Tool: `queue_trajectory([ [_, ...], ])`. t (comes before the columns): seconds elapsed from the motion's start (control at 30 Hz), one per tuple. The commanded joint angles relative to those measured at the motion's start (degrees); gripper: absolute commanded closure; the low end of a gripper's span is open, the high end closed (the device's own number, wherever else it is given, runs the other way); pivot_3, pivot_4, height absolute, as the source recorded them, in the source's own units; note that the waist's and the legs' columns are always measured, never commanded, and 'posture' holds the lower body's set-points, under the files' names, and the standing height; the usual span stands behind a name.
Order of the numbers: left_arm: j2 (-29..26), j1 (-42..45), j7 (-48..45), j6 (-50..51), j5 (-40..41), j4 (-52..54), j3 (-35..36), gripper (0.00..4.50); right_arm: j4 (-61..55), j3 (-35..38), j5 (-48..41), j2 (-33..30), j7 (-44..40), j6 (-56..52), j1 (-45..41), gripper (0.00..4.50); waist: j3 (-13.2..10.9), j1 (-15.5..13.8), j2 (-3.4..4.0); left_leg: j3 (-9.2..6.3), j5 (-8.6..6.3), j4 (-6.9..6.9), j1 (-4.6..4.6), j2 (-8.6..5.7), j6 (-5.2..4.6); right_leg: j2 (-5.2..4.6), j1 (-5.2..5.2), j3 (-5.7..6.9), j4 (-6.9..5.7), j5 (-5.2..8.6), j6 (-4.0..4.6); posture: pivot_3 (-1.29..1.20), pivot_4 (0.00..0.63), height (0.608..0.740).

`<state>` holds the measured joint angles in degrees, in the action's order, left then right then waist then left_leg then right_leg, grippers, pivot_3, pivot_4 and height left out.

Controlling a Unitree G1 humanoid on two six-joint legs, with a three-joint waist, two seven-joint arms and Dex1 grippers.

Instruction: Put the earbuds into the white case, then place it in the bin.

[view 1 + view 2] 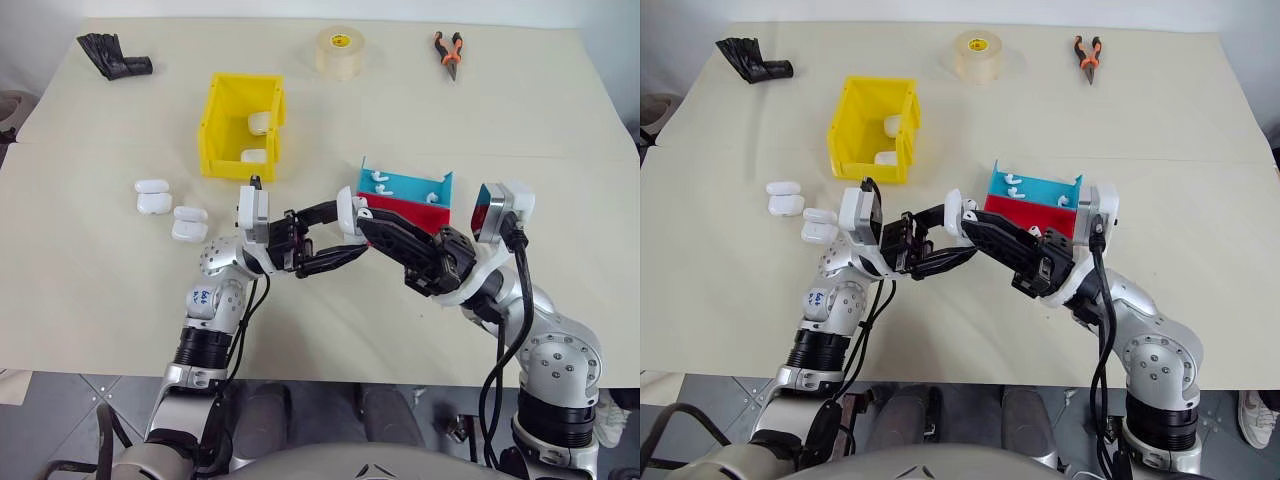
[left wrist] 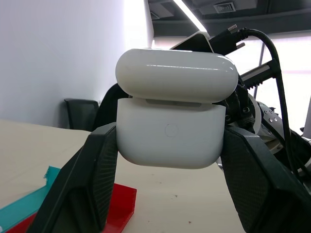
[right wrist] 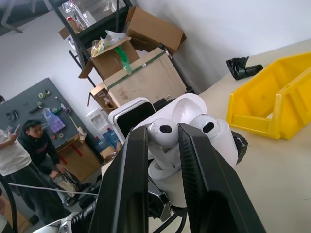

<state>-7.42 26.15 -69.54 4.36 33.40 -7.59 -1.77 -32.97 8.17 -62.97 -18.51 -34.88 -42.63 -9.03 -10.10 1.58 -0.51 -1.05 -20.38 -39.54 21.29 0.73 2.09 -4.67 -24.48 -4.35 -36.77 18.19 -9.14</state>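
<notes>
**Earbuds being seated in the held case**

The white case (image 2: 171, 127) is clamped between the fingers of the left gripper (image 1: 335, 233), lid hinged open, held above the counter (image 1: 120, 300) in front of the robot. The right gripper (image 3: 163, 141) is brought up against the case with its fingers nearly together; two earbuds (image 3: 162, 132) are seen just past its tips, sitting at the case's mouth (whether one is pinched cannot be told). By this reading, the insertion step is in hand. Next, the earbuds would need pressing home, the lid shutting, and the case carrying to the bin (image 1: 240, 125), which stands close by on the counter, to the left of the red and blue tray (image 1: 410, 195).
</notes>
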Motion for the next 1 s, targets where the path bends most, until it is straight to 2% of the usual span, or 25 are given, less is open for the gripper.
queue_trajectory([
  [0.03,0.71,0.84,0.13,-0.37,1.23,1.55,0.08,1.72,0.97,-2.96,4.34,-2.8,-2.82,1.24,1.78,3.98,0.0,-0.01,0.0,0.0,0.0,0.0,0.0,0.0,0.0,0.0,0.01,0.0,0.01,0.0,0.0,0.0,0.15,0.74],
  [0.1,0.75,0.97,0.16,-0.34,1.25,1.61,0.09,1.72,1.82,-3.33,3.81,-3.28,-1.81,0.81,1.37,3.25,0.0,-0.02,0.0,0.0,0.0,0.0,0.0,0.0,0.0,0.01,0.01,0.01,0.1,0.0,0.0,0.0,0.15,0.74],
  [0.33,0.35,1.03,0.3,0.23,1.1,2.23,0.36,1.72,2.21,-3.24,5.94,-6.75,-5.19,3.57,0.11,1.14,-0.01,-0.09,-0.01,0.01,0.0,0.01,-0.01,0.0,0.0,0.0,0.02,0.0,0.28,0.0,0.0,0.0,0.15,0.74],
  [0.47,-3.96,1.34,1.33,-0.61,-2.84,2.58,0.59,1.72,4.54,0.7,6.34,-11.48,-6.68,3.25,-1.3,1.14,-0.01,-0.1,-0.02,0.0,-0.01,0.0,-0.01,0.0,-0.01,0.0,0.04,0.0,0.29,0.0,0.0,0.0,0.15,0.74],
  [0.5,-5.34,1.65,2.36,-0.99,-4.59,2.4,0.49,1.72,5.18,1.39,6.65,-13.0,-7.23,3.13,-1.5,1.46,-0.01,-0.09,-0.02,0.0,-0.01,0.01,-0.01,0.0,-0.01,0.01,0.04,0.0,0.31,0.0,0.0,0.0,0.15,0.74],
  [0.57,-8.23,2.71,4.65,-2.83,-9.04,1.47,0.17,1.72,5.79,1.59,8.67,-16.64,-9.92,3.71,-1.67,1.69,-0.01,-0.1,-0.02,0.0,-0.01,0.04,-0.03,0.01,-0.01,0.02,0.04,0.01,0.31,0.0,0.0,0.0,0.15,0.74],
  [0.67,-13.04,4.48,6.83,-3.61,-15.43,0.64,-1.37,1.72,5.81,0.52,11.77,-20.87,-14.0,4.98,-2.23,2.74,-0.02,-0.15,-0.04,0.01,0.0,0.05,-0.02,0.0,-0.01,0.02,0.04,0.01,0.34,0.0,0.0,0.0,0.15,0.74],
  [0.73,-16.32,5.75,11.23,1.01,-21.48,0.97,-3.67,1.72,5.84,-0.66,13.9,-22.44,-16.14,6.18,-2.97,3.39,-0.02,-0.15,-0.04,0.01,-0.01,0.04,-0.03,0.0,-0.01,0.02,0.04,0.01,0.33,0.0,0.0,0.0,0.15,0.74],
  [0.83,-17.82,6.94,11.61,2.34,-22.66,2.68,-5.21,1.72,5.29,-4.3,16.7,-23.92,-18.52,6.49,-7.43,4.49,-0.02,-0.03,-0.04,0.04,-0.02,0.05,-0.02,-0.01,-0.03,0.02,0.03,-0.01,0.27,0.0,0.0,0.0,0.15,0.74],
  [1.0,-18.78,6.23,9.25,4.4,-22.52,6.21,-8.55,1.72,6.88,-10.12,20.0,-20.38,-16.44,5.11,-16.5,4.49,-0.04,-0.06,-0.06,0.01,-0.01,0.09,-0.01,0.04,-0.01,0.03,0.0,0.02,0.26,0.0,0.0,0.0,0.15,0.74],
])
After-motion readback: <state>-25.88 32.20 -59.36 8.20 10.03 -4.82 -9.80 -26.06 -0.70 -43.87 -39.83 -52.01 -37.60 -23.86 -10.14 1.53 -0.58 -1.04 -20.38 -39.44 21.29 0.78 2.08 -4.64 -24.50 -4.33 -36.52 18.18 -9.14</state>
